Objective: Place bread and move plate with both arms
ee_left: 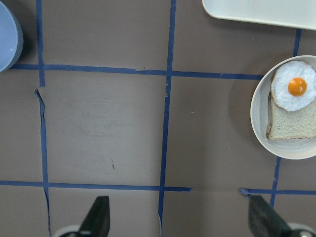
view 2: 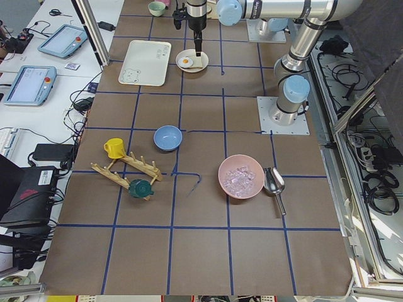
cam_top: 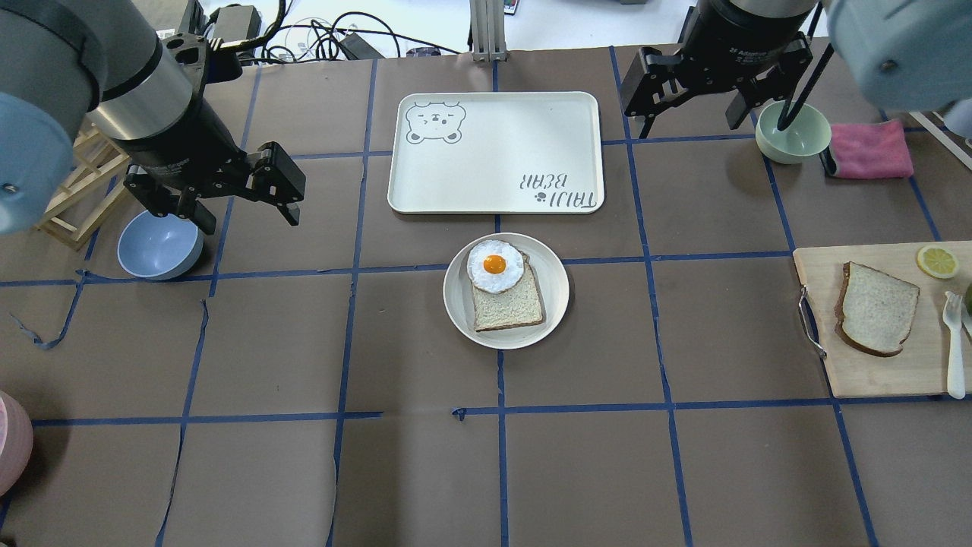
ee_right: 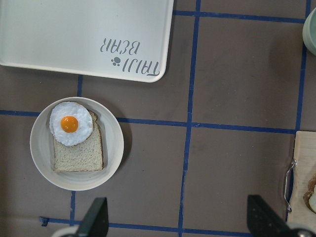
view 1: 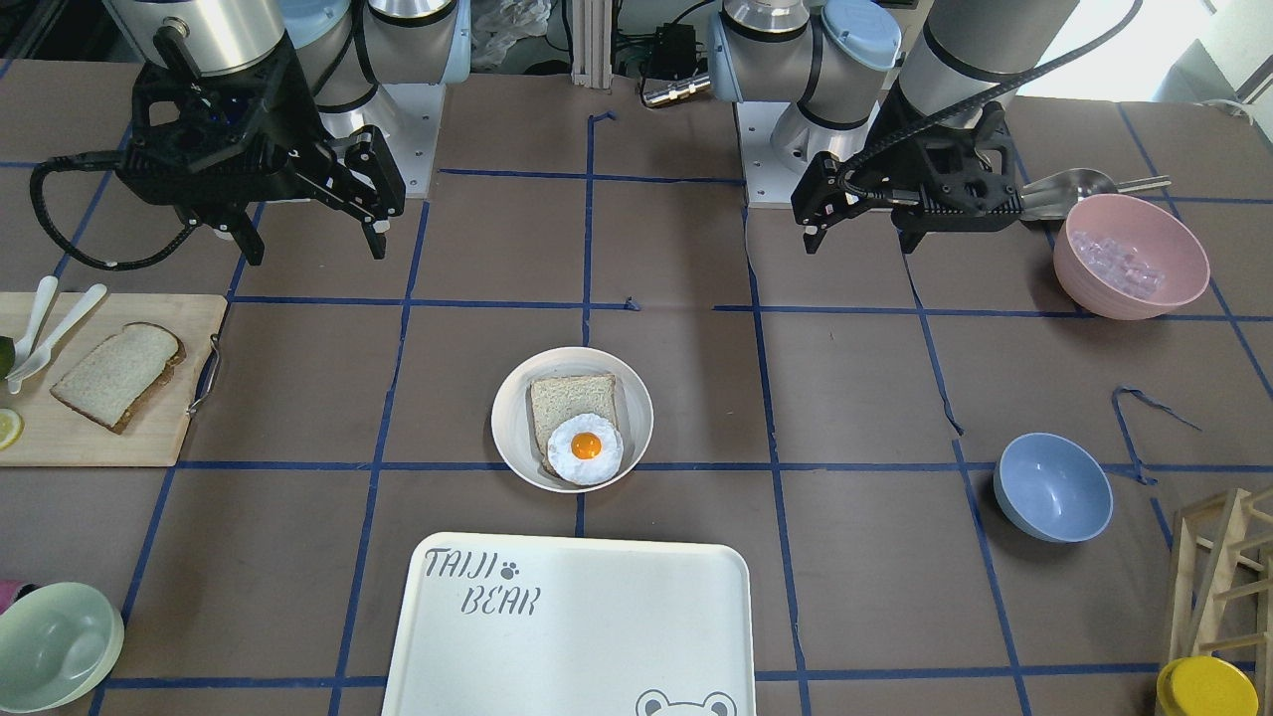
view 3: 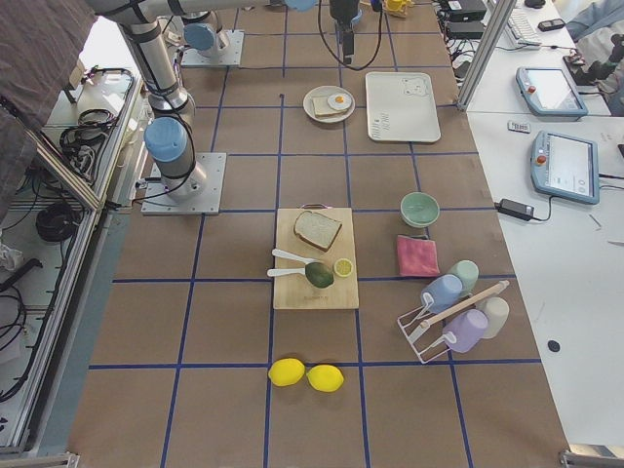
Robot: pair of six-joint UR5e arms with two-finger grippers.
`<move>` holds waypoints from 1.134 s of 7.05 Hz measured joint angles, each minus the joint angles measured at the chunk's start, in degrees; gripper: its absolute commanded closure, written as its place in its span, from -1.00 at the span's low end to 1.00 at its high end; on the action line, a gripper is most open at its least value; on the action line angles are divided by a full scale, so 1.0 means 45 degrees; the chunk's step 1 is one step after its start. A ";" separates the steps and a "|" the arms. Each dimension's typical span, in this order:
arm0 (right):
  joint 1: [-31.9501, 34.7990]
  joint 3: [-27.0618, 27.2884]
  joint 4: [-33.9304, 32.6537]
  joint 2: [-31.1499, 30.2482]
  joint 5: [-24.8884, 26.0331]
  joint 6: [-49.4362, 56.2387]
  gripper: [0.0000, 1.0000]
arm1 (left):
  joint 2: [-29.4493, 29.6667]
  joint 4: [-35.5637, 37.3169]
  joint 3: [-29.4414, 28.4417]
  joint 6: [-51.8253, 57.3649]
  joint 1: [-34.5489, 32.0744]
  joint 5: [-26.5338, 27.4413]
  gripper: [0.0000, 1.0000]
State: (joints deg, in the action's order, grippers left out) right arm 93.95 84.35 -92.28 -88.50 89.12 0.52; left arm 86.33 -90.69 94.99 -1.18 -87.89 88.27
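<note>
Overhead exterior: bread (cam_top: 875, 308) apart from jaws

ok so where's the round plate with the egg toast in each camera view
Exterior front-facing: plate at centre, just above the TAIJI BEAR tray.
Overhead exterior: centre, just below the tray.
Exterior left: top, right of the tray.
Exterior right: top, left of the tray.
Left wrist: right edge, partly cut off.
Right wrist: lower left, below the tray's corner.
Shared landmark: the tray, beside the plate in every view.

The bread (view 3: 317, 230) lies on a wooden board (view 3: 312, 295), well apart from the plate (view 3: 309, 100) beside the tray (view 3: 402, 107).
</note>
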 measured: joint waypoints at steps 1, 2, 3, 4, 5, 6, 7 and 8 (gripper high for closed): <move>0.0004 0.0010 -0.0001 0.0000 0.0000 -0.0004 -0.97 | 0.0000 0.0002 0.0003 0.0002 0.0000 -0.0008 -1.00; 0.0009 0.0033 -0.0001 -0.0001 0.0000 -0.0012 -1.00 | 0.0008 0.0010 0.0004 -0.0001 0.0000 -0.0013 -1.00; 0.0007 0.0062 -0.0006 -0.0001 0.0000 -0.0017 -1.00 | 0.0013 0.0010 0.0004 0.0004 0.0000 -0.0010 -1.00; 0.0008 0.0073 -0.0020 -0.0001 0.0000 -0.0023 -1.00 | 0.0014 0.0007 0.0004 0.0007 0.0000 -0.0007 -1.00; 0.0009 0.0080 -0.0031 0.0001 0.0001 -0.0031 -1.00 | 0.0021 0.0012 0.0004 0.0004 0.0000 -0.0010 -1.00; -0.0004 0.0073 -0.0037 0.0017 0.0000 -0.0032 -1.00 | 0.0025 0.0015 0.0004 0.0000 0.0000 -0.0015 -1.00; -0.0028 0.0057 -0.0062 0.0027 0.0000 -0.0032 -1.00 | 0.0020 0.0016 0.0004 -0.0005 0.0000 -0.0011 -1.00; -0.0051 0.0054 -0.0169 0.0033 0.0005 -0.0041 -1.00 | 0.0021 0.0016 0.0004 -0.0014 0.0000 -0.0007 -1.00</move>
State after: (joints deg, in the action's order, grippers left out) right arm 93.72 84.60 -93.04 -88.35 89.14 0.34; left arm 86.42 -90.62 95.01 -1.24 -87.89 88.23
